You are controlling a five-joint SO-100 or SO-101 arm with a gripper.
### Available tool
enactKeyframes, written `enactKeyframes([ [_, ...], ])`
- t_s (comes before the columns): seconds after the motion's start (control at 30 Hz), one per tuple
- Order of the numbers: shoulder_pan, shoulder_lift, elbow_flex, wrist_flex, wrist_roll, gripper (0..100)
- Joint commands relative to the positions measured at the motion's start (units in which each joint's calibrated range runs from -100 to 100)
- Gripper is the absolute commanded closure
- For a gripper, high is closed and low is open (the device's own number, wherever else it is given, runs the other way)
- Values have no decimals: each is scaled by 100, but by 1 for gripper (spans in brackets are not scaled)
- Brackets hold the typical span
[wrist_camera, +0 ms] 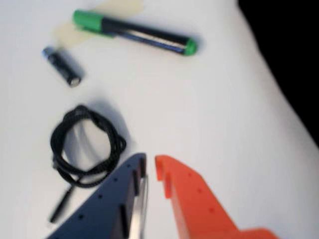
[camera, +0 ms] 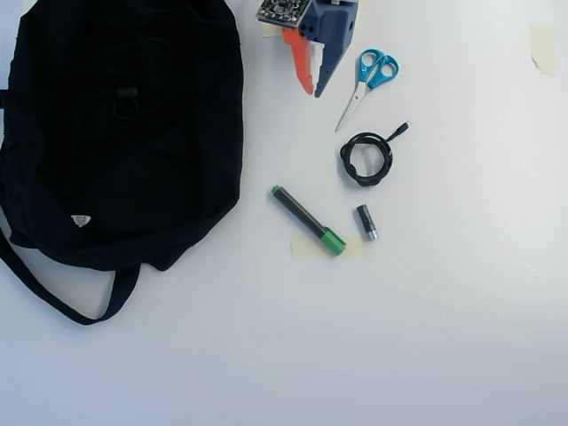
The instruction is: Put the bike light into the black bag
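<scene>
The black bag [camera: 177,133] lies flat at the left of the overhead view, with a small white label [camera: 81,219] and a long strap [camera: 53,297]. A small black ring-shaped thing, the bike light [camera: 125,104], rests on the bag's upper part and is hard to make out against the fabric. My gripper [camera: 313,91] is at the top centre, to the right of the bag. In the wrist view the gripper [wrist_camera: 151,162] has a blue finger [wrist_camera: 119,199] and an orange finger [wrist_camera: 189,199] with a narrow gap. Nothing is between them.
Blue-handled scissors [camera: 366,82] lie just right of the gripper. Below them are a coiled black cable [camera: 366,159] [wrist_camera: 87,147], a green-capped marker [camera: 307,220] [wrist_camera: 134,32] and a small black-and-silver cylinder [camera: 366,222] [wrist_camera: 62,65]. Tape patches [camera: 542,46] are stuck on the white table.
</scene>
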Motion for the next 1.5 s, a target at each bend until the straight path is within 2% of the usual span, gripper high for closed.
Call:
enactKeyframes([
  [0.0,-181,-1279,1305,-268,560,98],
  [0.07,-151,-1827,1961,-268,759,98],
  [0.27,-181,-3279,3623,-259,796,98],
  [0.43,-188,-3346,4306,-251,806,98],
  [0.67,-181,-3346,4315,481,791,98],
  [1.47,-196,-3337,4315,481,801,98],
])
